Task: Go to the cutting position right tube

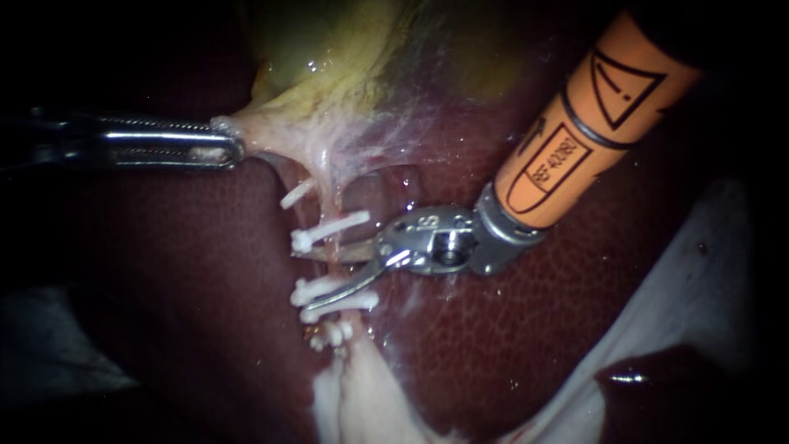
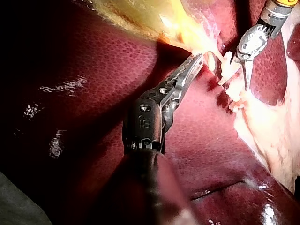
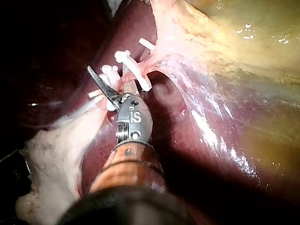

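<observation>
My right instrument, on an orange shaft from the upper right, has its two thin blades open. They straddle a thin pale tube between white clips above and below them. In the right wrist view the open blades stand among the same clips. My left instrument comes in from the left, its jaws shut on the pale neck tissue of the yellow-green gallbladder, and holds it stretched leftward. The left wrist view shows these toothed jaws gripping that tissue. I cannot tell which tube is the right one.
Dark red liver lies under and around everything. A lump of pale fatty tissue hangs below the clips. More pale tissue lies at the right, and a grey cloth shows dimly at the lower left.
</observation>
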